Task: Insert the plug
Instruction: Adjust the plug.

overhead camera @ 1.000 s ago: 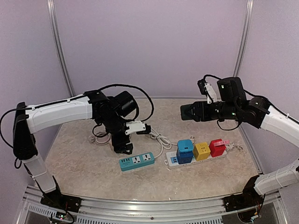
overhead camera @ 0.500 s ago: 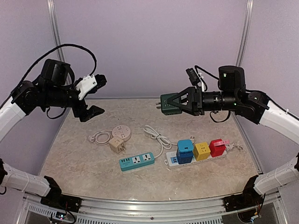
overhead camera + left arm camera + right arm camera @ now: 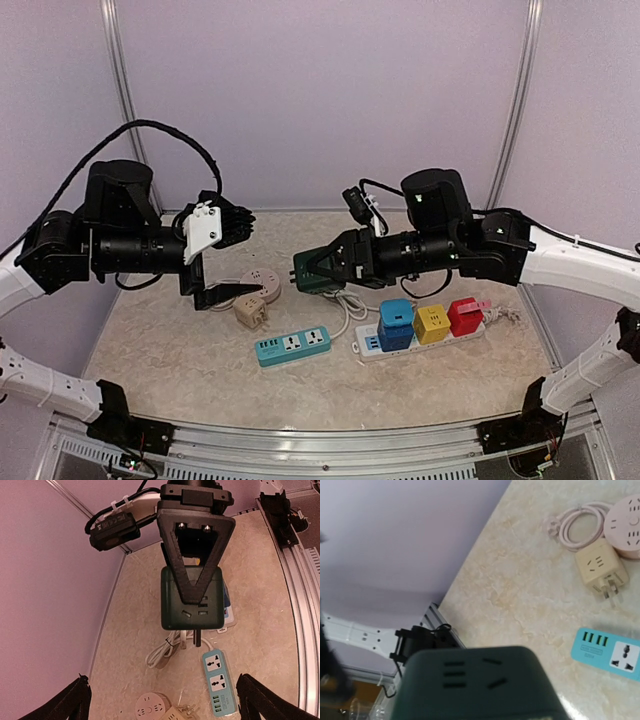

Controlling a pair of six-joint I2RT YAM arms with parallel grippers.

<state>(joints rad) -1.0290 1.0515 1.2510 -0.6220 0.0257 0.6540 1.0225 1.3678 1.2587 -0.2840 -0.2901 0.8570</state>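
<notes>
My right gripper [image 3: 325,268] is shut on a dark green cube plug [image 3: 316,273] and holds it in the air above the table's middle, prongs pointing left. In the left wrist view the cube [image 3: 192,597] sits between the right gripper's black fingers, with its prongs [image 3: 199,639] showing below. In the right wrist view it [image 3: 475,685] fills the lower part and hides the fingers. My left gripper [image 3: 238,257] is open and empty, level with the cube and a little left of it, facing it. Its fingers [image 3: 67,702] show at the bottom corners. A teal power strip [image 3: 292,346] lies below.
A white power strip [image 3: 366,345] carries blue [image 3: 396,322], yellow [image 3: 432,322] and red [image 3: 465,315] cubes. A beige cube plug [image 3: 250,312], a round pink socket [image 3: 258,284] with its cable, and a coiled white cable [image 3: 340,298] lie on the table.
My right gripper has carried the green cube left. My left gripper, open throughout, has swung up from low over the table and now faces the cube.
</notes>
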